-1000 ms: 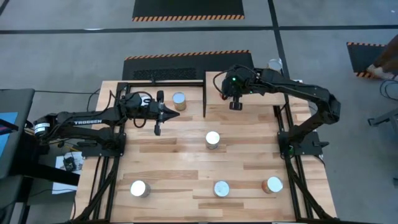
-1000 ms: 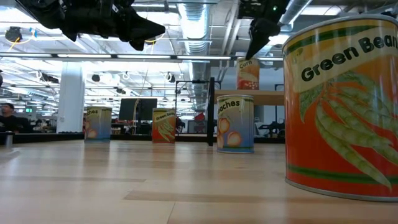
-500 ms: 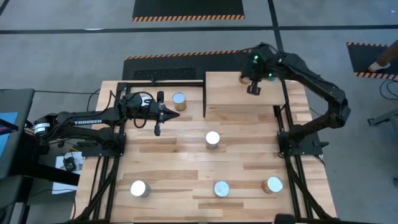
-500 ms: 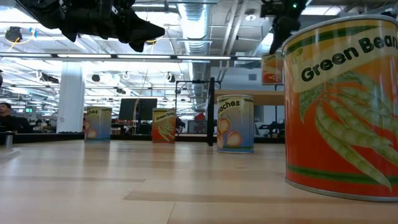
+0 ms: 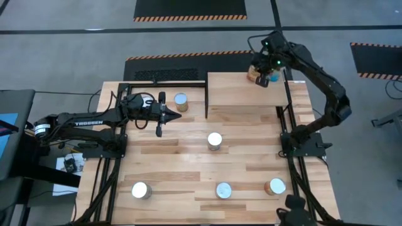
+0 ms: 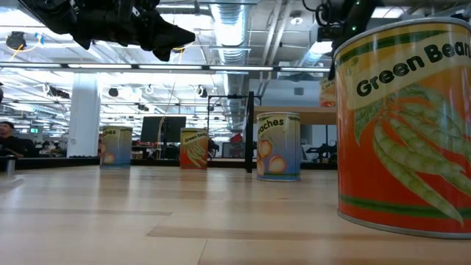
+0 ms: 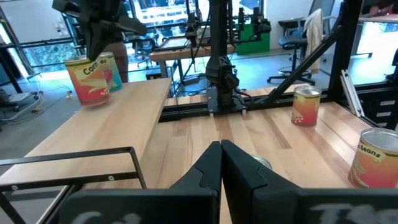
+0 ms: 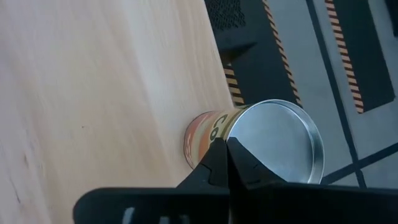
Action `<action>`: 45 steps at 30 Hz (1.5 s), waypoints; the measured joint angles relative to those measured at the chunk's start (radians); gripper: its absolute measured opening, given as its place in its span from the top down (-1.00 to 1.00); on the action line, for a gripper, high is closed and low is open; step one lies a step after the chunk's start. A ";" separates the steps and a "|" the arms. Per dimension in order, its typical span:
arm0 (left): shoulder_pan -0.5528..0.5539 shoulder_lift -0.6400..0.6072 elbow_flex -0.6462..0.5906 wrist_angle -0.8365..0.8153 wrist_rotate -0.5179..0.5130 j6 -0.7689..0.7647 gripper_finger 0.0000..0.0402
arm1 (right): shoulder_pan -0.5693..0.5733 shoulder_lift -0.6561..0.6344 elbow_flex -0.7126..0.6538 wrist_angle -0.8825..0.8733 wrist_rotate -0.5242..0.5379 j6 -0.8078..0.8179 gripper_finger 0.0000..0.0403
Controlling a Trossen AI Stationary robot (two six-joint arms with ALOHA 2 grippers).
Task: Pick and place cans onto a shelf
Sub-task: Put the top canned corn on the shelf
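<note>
My right gripper (image 5: 264,79) is over the far right corner of the light wood shelf (image 5: 242,94), shut on an orange corn can (image 8: 273,146). The can also shows in the left wrist view (image 7: 87,81) and, half hidden, in the low view (image 6: 327,92). Its bottom is at the shelf top; I cannot tell if it rests there. A teal can (image 7: 113,67) stands just behind it. My left gripper (image 5: 177,115) is shut and empty, above the table beside a tan can (image 5: 181,100). My right gripper has the corn can at the edge of its silver lid (image 8: 239,146), where the fingertips meet. The fingers themselves cover the place of contact. They come from above, slanting down. The can is upright, its base (image 8: 189,146) at the shelf's surface.
A black metal frame (image 5: 166,85) stands left of the shelf. One can stands mid-table (image 5: 215,139) and three stand along the near edge (image 5: 141,189), (image 5: 223,189), (image 5: 274,186). The corn can is close to the shelf's far and right edges.
My right gripper has carried the corn can from over the shelf's near left part toward the table's right and far edges, to the shelf's far right corner, and has kept it at about the same height. The can has stayed upright.
</note>
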 joint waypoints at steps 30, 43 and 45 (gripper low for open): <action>0.000 0.000 0.000 -0.002 -0.002 -0.002 1.00 | -0.007 0.008 0.000 -0.009 0.009 -0.012 0.95; 0.000 0.000 0.000 -0.001 -0.002 -0.006 1.00 | -0.007 0.008 0.000 0.001 0.009 0.011 0.86; 0.000 0.000 0.000 -0.001 -0.002 -0.006 1.00 | -0.007 0.008 0.000 0.002 0.009 0.013 0.79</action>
